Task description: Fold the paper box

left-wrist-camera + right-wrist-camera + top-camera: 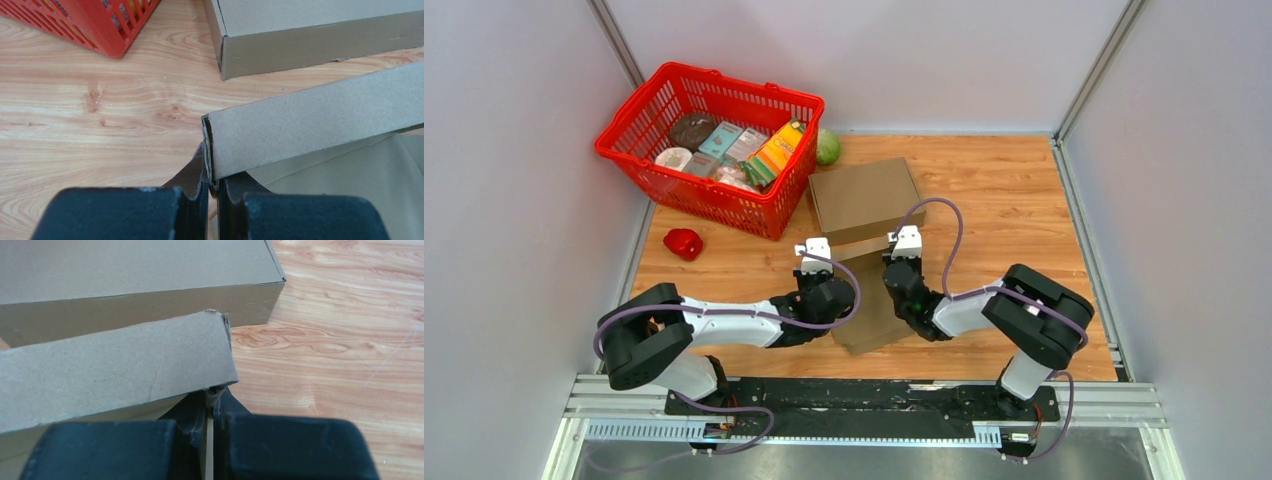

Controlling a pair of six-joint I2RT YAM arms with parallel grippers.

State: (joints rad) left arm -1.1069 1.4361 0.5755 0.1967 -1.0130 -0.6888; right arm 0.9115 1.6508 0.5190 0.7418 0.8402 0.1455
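Observation:
The paper box (871, 322) is a flat brown cardboard blank lying between my two grippers, with its far wall (310, 120) folded upright. My left gripper (213, 177) is shut on the left corner of that wall, where the cardboard layers are pinched between its fingers. My right gripper (214, 399) is shut on the wall's right corner (220, 340). From above, the left gripper (840, 296) and the right gripper (894, 288) are side by side, both pointing toward the back.
A finished closed cardboard box (864, 197) stands just behind the blank, close to its raised wall (135, 285). A red basket (714, 205) of groceries sits at the back left. A green round item (828, 147) and a red item (684, 243) lie on the wooden table.

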